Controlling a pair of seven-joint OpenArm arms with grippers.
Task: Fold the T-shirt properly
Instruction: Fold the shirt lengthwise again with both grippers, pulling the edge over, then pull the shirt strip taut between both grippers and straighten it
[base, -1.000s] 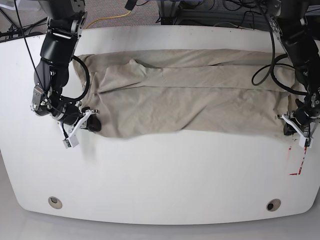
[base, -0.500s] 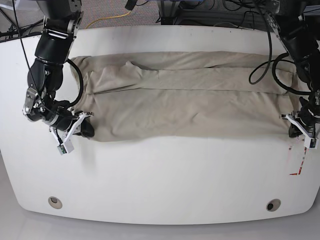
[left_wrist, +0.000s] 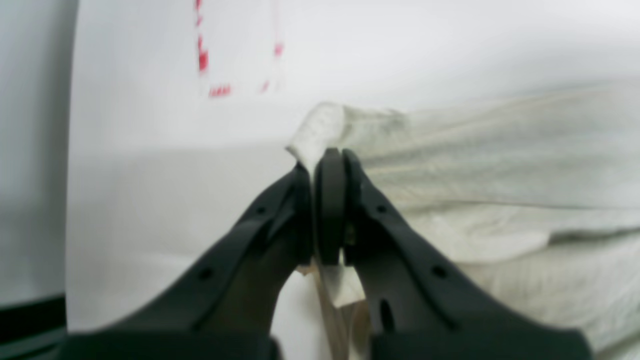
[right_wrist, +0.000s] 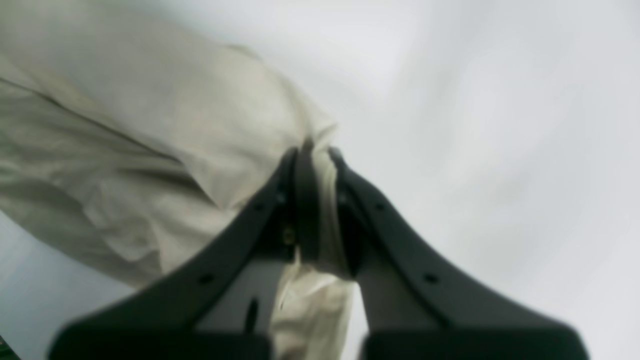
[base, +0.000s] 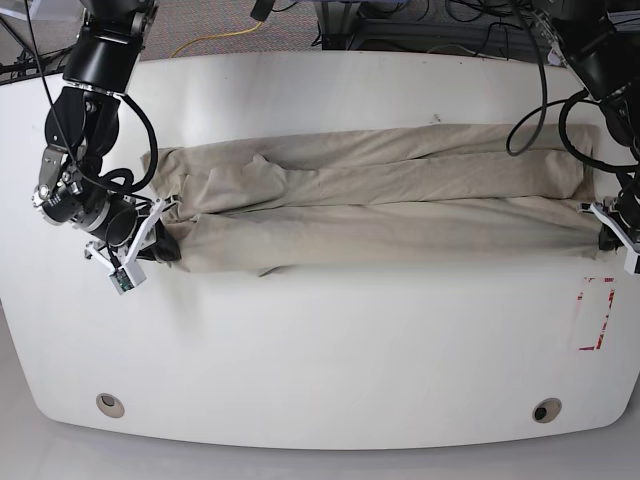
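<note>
The beige T-shirt (base: 380, 205) lies stretched into a long, narrow band across the white table (base: 330, 350), folded lengthwise with several creases. My left gripper (base: 608, 238) is shut on the shirt's near corner at the base view's right end; in the left wrist view the fingers (left_wrist: 325, 200) pinch a fold of cloth (left_wrist: 450, 165). At the left end my right gripper (base: 165, 248) is shut on the other near corner. The right wrist view shows its fingers (right_wrist: 312, 200) clamped on the shirt's edge (right_wrist: 150, 150).
Red tape marks (base: 595, 315) sit on the table near the right edge, also seen in the left wrist view as red marks (left_wrist: 202, 55). Two round holes (base: 110, 404) (base: 546, 409) lie near the front edge. Cables hang behind the table.
Both grippers have pulled outward and away from the front edge, holding the shirt's corners. The shirt is now tauter and narrower, and its near edge lies farther back.
</note>
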